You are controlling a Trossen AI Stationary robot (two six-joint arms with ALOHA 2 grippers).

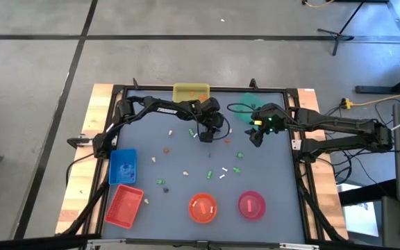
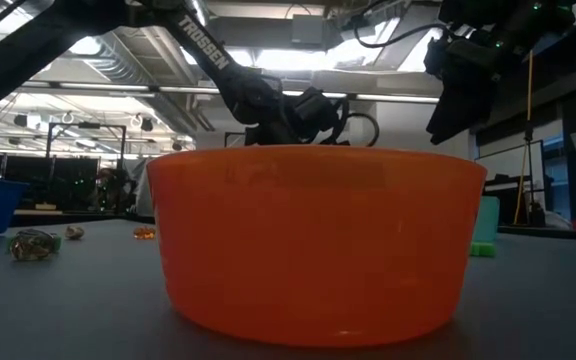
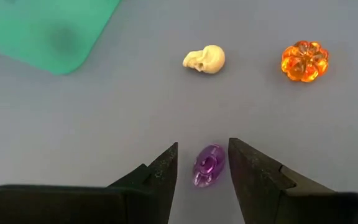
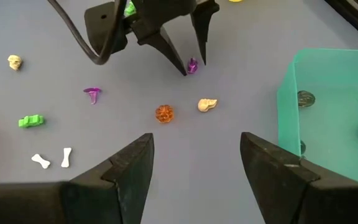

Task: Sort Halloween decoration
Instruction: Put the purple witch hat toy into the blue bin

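Note:
The Halloween decoration lies scattered over the grey table as tiny trinkets. A purple trinket (image 3: 208, 165) lies on the table between the fingertips of my left gripper (image 3: 202, 148), which is open and slants down at it, one finger on either side, with thin gaps showing. Just beyond lie a beige skull (image 3: 204, 60) and an orange pumpkin (image 3: 304, 61). My right gripper (image 4: 196, 162) hangs open above the table by the green tray (image 4: 334, 106), with nothing between its fingers.
A yellow tray (image 1: 191, 92) stands at the far edge. A blue tray (image 1: 123, 167) and a red tray (image 1: 124, 205) are at the near left; an orange bowl (image 1: 203, 207) and a pink bowl (image 1: 251, 204) at the near edge. Another purple trinket (image 4: 92, 94), a green one (image 4: 32, 121) and white bones (image 4: 41, 161) lie mid-table.

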